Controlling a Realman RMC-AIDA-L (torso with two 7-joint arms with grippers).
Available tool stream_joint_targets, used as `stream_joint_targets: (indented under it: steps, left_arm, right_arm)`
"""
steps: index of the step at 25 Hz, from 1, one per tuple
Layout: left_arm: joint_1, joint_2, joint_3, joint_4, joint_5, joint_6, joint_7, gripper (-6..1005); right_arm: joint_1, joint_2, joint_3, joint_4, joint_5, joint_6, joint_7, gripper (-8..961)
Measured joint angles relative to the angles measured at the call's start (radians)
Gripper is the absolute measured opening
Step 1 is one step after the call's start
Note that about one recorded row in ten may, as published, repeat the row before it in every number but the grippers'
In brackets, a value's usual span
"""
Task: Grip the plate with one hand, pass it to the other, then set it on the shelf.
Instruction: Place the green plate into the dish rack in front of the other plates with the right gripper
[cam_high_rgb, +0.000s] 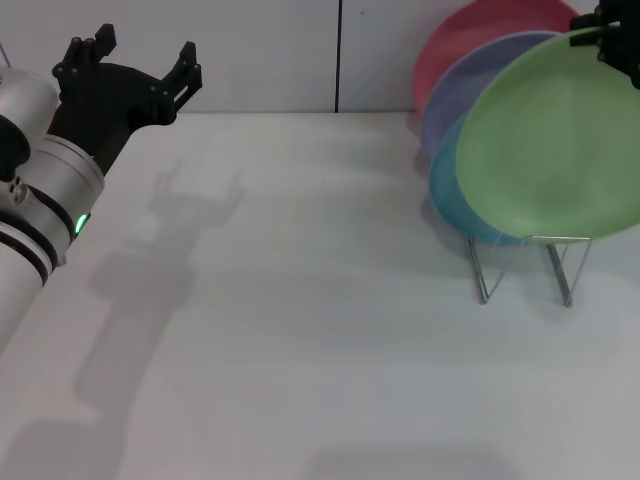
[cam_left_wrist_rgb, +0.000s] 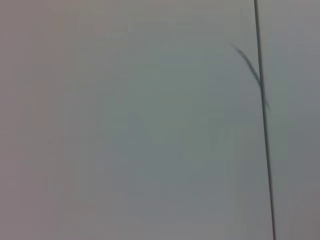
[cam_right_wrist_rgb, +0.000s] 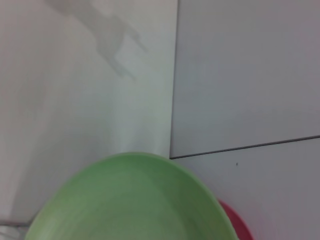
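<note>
The light-green plate (cam_high_rgb: 550, 150) stands nearly upright at the far right, its lower edge at the top of the silver wire shelf (cam_high_rgb: 520, 265), in front of the other plates. My right gripper (cam_high_rgb: 610, 35) is at the top right corner, shut on the plate's upper rim and partly cut off by the picture edge. The right wrist view shows the plate (cam_right_wrist_rgb: 130, 200) close below the camera. My left gripper (cam_high_rgb: 140, 50) is open and empty, raised at the far left near the back wall. The left wrist view shows only wall.
A turquoise plate (cam_high_rgb: 445, 185), a lavender plate (cam_high_rgb: 450, 100) and a red plate (cam_high_rgb: 470, 35) stand in the shelf behind the green one. The white table (cam_high_rgb: 300, 330) spreads across the middle and front. A wall with a dark seam (cam_high_rgb: 338, 55) stands behind.
</note>
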Motion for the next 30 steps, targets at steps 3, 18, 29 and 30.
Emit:
stream_joint_targets:
  steps: [3, 18, 29, 30]
  left_arm:
    - [0.0, 0.0, 0.003, -0.001, 0.0, 0.0, 0.0, 866]
    - [0.001, 0.0, 0.017, -0.005, 0.0, -0.002, 0.0, 866]
    - [-0.001, 0.001, 0.034, -0.005, 0.0, -0.001, 0.0, 866]
    - [-0.001, 0.001, 0.034, -0.005, 0.0, -0.001, 0.0, 866]
  right_arm:
    - [-0.006, 0.0, -0.003, 0.0, -0.003, -0.004, -0.008, 109]
    - [-0.044, 0.005, -0.006, 0.001, -0.016, 0.001, -0.045, 124]
    - [-0.05, 0.005, -0.052, 0.063, -0.073, 0.036, -0.067, 135]
    - [-0.052, 0.005, -0.056, 0.066, -0.074, 0.036, -0.067, 136]
